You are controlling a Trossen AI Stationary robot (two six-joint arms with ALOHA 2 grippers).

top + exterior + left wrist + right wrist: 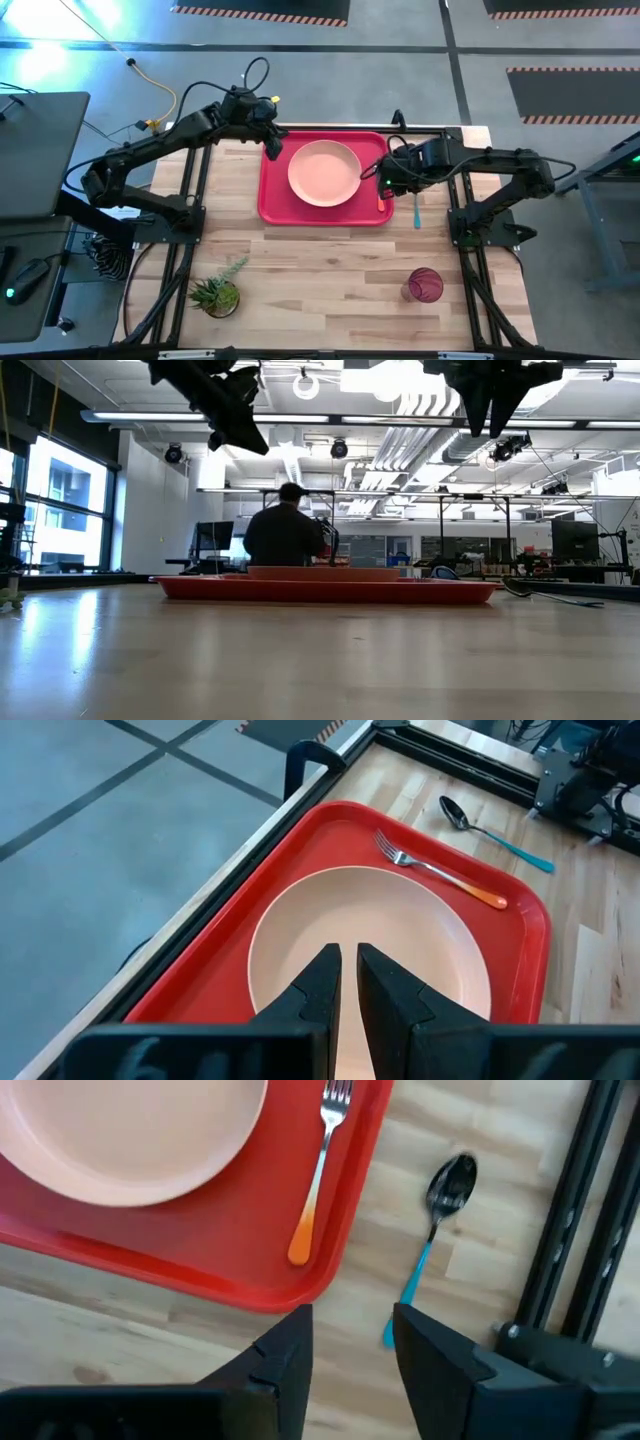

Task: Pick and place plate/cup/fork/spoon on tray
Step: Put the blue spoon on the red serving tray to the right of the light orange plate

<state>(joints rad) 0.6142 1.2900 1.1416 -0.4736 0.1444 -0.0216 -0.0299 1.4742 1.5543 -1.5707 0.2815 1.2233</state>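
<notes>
The red tray (272, 195) lies at the table's far middle, and the salmon plate (325, 172) lies flat in it. The orange-handled fork (318, 1175) lies on the tray floor along its right rim. Just right of the tray, the blue-handled spoon (435, 1230) lies on the wood. The dark-red cup (424, 285) stands upright near the table's front right. My left gripper (348, 982) hangs above the tray's far left corner, its fingers nearly together with nothing between them. My right gripper (350, 1342) hangs open above the tray's right rim, between fork and spoon, and is empty.
A small potted plant (218, 293) stands near the front left. Black frame rails (575, 1200) run along the table's right side, close to the spoon. A person (285, 532) sits beyond the far edge. Bare wood (320, 270) spans the near half.
</notes>
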